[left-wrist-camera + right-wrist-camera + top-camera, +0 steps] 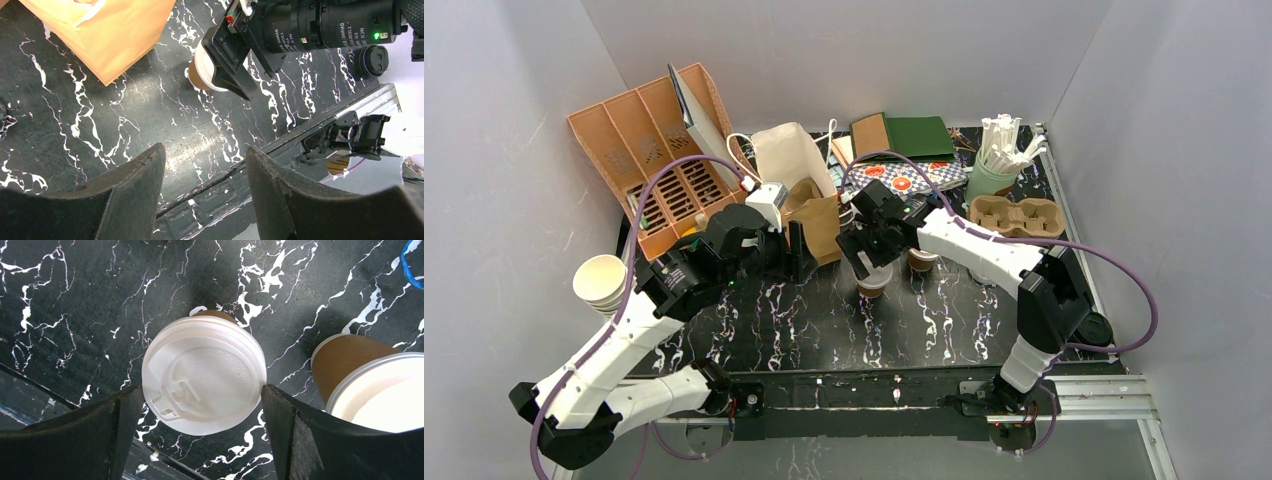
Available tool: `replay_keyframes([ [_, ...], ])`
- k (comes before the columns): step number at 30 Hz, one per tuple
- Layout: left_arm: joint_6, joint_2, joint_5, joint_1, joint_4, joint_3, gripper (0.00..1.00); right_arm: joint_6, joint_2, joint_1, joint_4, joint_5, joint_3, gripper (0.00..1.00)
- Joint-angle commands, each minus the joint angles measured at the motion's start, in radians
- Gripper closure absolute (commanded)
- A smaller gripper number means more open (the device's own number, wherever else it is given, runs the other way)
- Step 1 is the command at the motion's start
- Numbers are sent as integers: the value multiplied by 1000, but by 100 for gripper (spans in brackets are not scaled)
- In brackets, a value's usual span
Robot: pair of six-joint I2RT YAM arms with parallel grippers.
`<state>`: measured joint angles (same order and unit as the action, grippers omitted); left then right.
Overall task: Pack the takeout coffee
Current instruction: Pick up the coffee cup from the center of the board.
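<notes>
Black marble tabletop [804, 320] veined in white, both arms reaching to its middle.
At centre frame the right gripper [200, 395] hangs over a lidded tan coffee cup [202, 365] standing on the marble, jaws apart, one at each side of its white lid. A second tan cup [370, 385] stands just right of it. Left of centre, the left gripper [205, 152] is spread and empty near the brown paper bag [100, 30].

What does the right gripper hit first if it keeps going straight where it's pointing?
Likely the white lid of the coffee cup directly below: the right gripper points down, open fingers straddling it. Depth is unclear, so the fingers may slide past the rim. The neighbouring cup sits off-line.
</notes>
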<state>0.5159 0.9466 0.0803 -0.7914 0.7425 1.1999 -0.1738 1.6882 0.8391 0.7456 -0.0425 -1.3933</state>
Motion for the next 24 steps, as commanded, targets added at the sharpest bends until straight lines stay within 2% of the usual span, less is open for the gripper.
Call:
replay_keyframes([
  [1,-10,-11,8,-3,10,11,43,17,9,12,14,-12,-35,7],
  [4,-8,-8,0,-3,3,2,43,17,13,16,14,-14,-37,8],
  [8,-9,-10,1,-2,1,-3,43,15,20,20,19,-22,-40,20],
  [11,-12,-10,6,-3,4,-2,43,13,30,28,30,-38,-38,19],
  [17,-14,-11,10,-3,7,-5,43,-1,40,47,36,-64,-13,12],
  [24,-14,-16,18,-3,9,-14,43,-20,35,66,37,-97,16,14],
])
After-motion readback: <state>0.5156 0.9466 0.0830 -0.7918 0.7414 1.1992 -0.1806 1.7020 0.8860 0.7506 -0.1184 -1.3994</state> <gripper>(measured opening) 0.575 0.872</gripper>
